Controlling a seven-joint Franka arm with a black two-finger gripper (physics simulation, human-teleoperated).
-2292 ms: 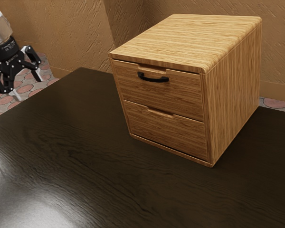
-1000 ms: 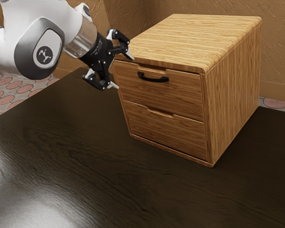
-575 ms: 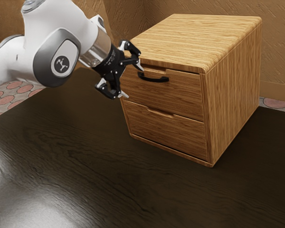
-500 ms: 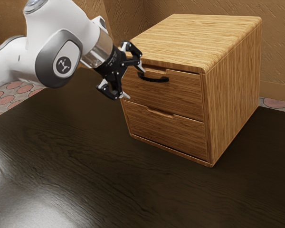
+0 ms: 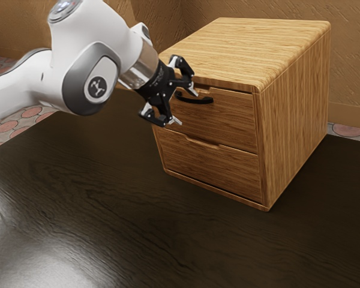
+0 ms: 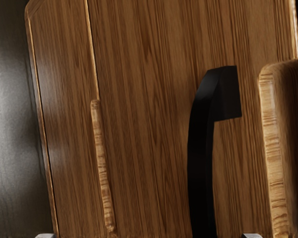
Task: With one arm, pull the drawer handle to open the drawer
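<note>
A wooden two-drawer cabinet (image 5: 294,108) stands on the dark table (image 5: 108,204). Its top drawer (image 5: 228,120) sits flush with the front and carries a black bar handle (image 5: 198,100). My gripper (image 5: 186,108) is open right in front of the handle's end nearer the arm, its fingers spread above and below the bar, with no grip on it. In the wrist view the black handle (image 6: 203,163) looms close on the drawer front (image 6: 149,99), roughly between my two finger ends at the picture's edge.
The lower drawer (image 5: 213,162) has a wooden strip handle (image 6: 102,168) and is shut. Textured tan walls stand close behind the cabinet. Patterned floor (image 5: 12,120) shows beyond the table's far edge, behind the arm.
My arm has swung in from the exterior view's left and reached the top drawer's front. The open gripper now stands at the handle. The drawer has not moved.
</note>
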